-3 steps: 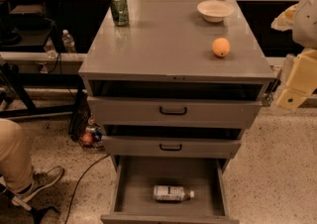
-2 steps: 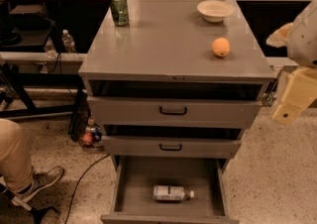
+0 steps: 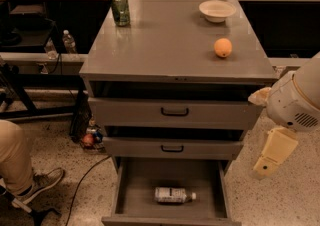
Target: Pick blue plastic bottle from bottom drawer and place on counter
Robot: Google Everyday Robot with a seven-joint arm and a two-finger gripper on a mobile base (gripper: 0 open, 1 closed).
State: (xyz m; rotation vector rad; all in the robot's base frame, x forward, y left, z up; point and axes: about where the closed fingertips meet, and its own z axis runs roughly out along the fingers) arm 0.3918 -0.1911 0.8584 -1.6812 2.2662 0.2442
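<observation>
The blue plastic bottle [image 3: 172, 195] lies on its side in the open bottom drawer [image 3: 131, 182], white cap pointing right. The counter [image 3: 170, 40] is the grey top of the cabinet. My gripper [image 3: 272, 154], a cream-coloured piece hanging below the white arm [image 3: 295, 100], is to the right of the cabinet, level with the middle drawer. It is above and to the right of the bottle, outside the drawer, and touches nothing.
On the counter stand a green can [image 3: 120, 8] at the back left, a white bowl [image 3: 216, 10] at the back right and an orange [image 3: 223, 47]. Two upper drawers with black handles [image 3: 174, 112] are nearly shut. A person's leg and shoe [image 3: 22, 177] are at the lower left, with a cable on the floor.
My arm and gripper have come down and slightly left along the right side of the cabinet, from counter height to the middle drawer's level. The bottle has not moved.
</observation>
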